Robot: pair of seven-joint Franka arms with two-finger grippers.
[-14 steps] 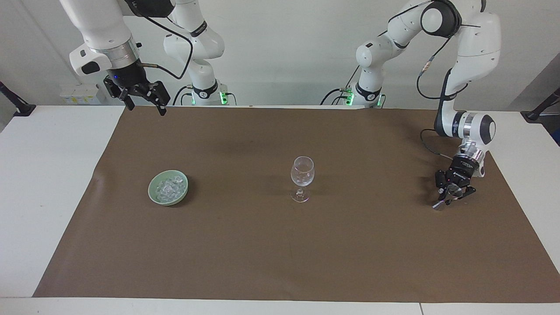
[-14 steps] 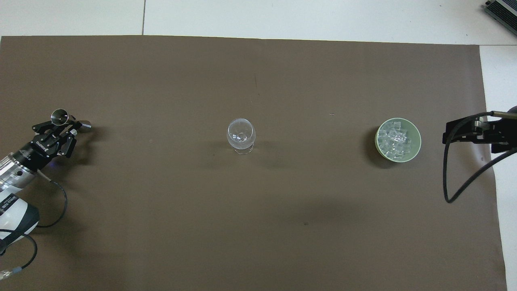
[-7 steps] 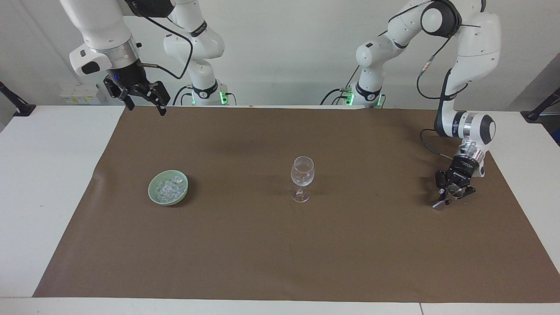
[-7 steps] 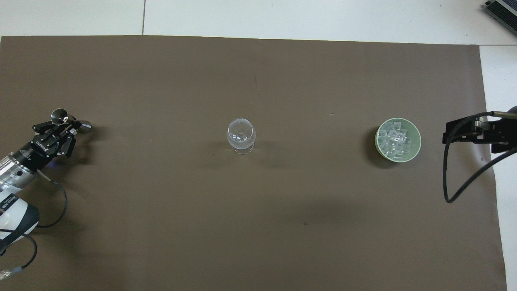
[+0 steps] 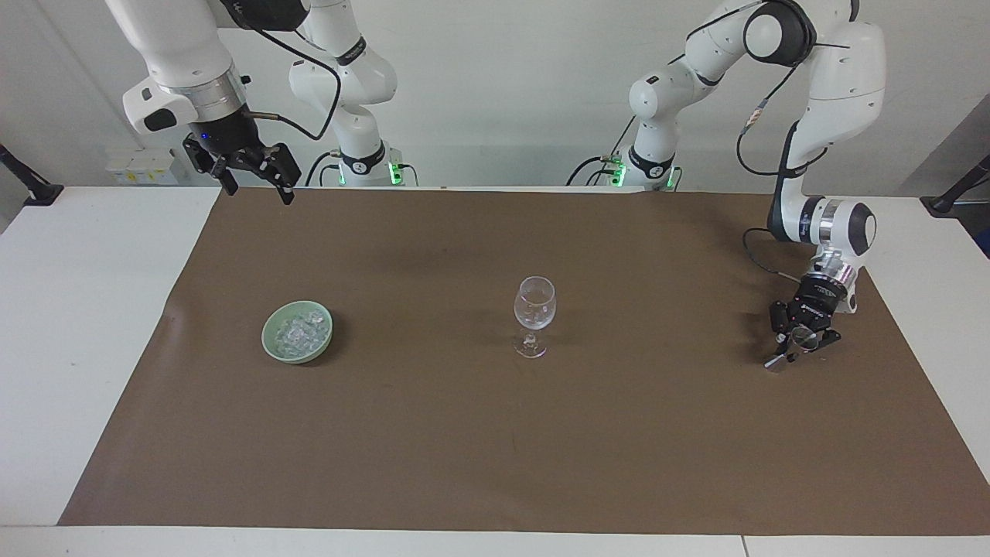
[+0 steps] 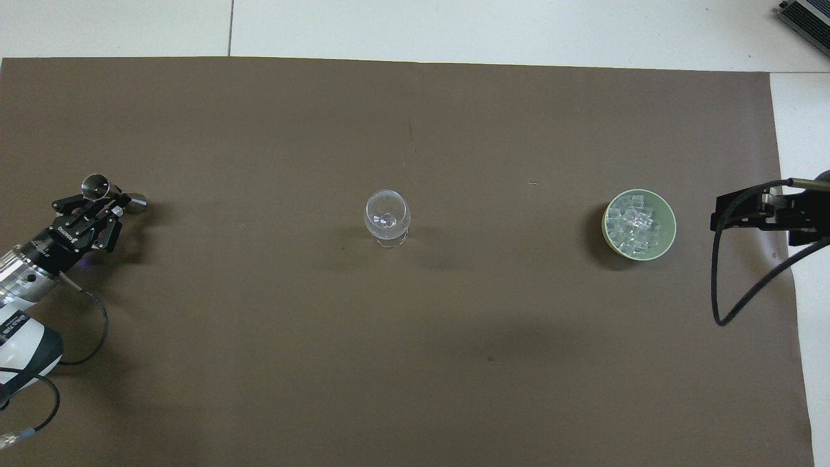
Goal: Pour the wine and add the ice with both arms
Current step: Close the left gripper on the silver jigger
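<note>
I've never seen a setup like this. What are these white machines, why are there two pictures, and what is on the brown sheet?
These are two white robot arms, each ending in a black gripper. One picture looks at them from across the table; the other looks down from above their own end, so its sides are swapped.

On the brown sheet stands an empty stemmed wine glass in the middle. Toward the right arm's end sits a pale green bowl filled with ice cubes.

The left gripper is down at the sheet at the left arm's end, shut on a small metal measuring cup made of two cones joined at their tips. The right gripper waits open, high over the edge of the sheet at the right arm's end, holding nothing.
</note>
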